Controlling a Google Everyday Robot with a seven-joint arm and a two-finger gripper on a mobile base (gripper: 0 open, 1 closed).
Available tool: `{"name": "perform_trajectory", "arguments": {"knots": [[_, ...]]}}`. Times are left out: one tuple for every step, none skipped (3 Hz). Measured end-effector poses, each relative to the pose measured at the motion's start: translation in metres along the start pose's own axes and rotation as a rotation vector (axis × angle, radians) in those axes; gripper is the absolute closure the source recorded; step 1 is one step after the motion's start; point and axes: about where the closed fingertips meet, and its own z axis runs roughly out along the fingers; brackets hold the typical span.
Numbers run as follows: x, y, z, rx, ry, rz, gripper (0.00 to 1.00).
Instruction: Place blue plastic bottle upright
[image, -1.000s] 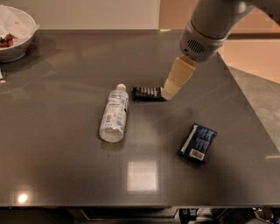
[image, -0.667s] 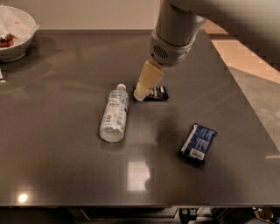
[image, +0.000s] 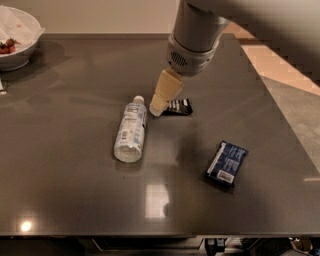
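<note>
The blue plastic bottle (image: 131, 129) lies on its side on the dark table (image: 75, 190), its white cap pointing to the far side. It is clear with a white and light-blue label. My gripper (image: 156, 109) hangs from the grey arm just right of the bottle's cap, its cream tip well above the table. It holds nothing that I can see.
A small black packet (image: 178, 106) lies right behind the gripper tip. A flat dark-blue wrapped packet (image: 227, 163) lies at the right front. A white bowl (image: 17, 37) with red bits stands at the far left corner. The table's right edge borders tan floor.
The arm has swung left and nearer, from over the black packet's right side to beside the bottle's cap. The bottle and packets have not moved.
</note>
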Motion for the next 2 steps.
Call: {"name": "perform_trajectory", "arguments": {"knots": [[-0.016,0.016,0.005,-0.016,0.062,0.03,0.0],[-0.038,0.035,0.012,-0.039,0.107,0.075,0.0]]}}
